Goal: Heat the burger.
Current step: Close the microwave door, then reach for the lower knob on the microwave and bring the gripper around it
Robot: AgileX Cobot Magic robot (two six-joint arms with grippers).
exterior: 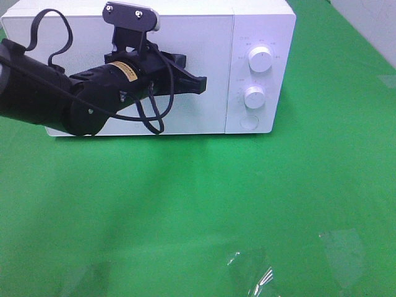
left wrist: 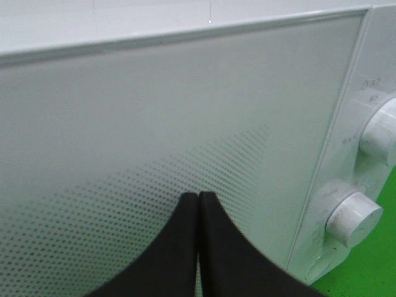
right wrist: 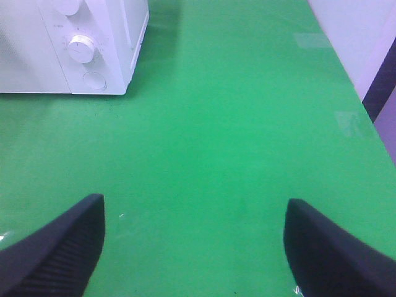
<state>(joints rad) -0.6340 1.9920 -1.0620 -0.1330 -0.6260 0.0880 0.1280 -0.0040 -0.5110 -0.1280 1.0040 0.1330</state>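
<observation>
A white microwave (exterior: 204, 31) stands at the back of the green table with its door closed. My left gripper (exterior: 203, 84) is shut and empty, its tips at the door's right part, close to the control panel. In the left wrist view the shut gripper (left wrist: 198, 197) is right in front of the dotted door (left wrist: 154, 124). My right gripper (right wrist: 194, 210) is open and empty above the green table, away from the microwave (right wrist: 93, 37); it does not show in the exterior view. The burger and its plate are out of view.
The microwave's panel holds two white knobs (exterior: 259, 60) (exterior: 255, 96) and a round button (exterior: 249, 120). The green cloth (exterior: 198, 204) covers the table. Shiny clear tape patches (exterior: 253, 272) lie near the front edge.
</observation>
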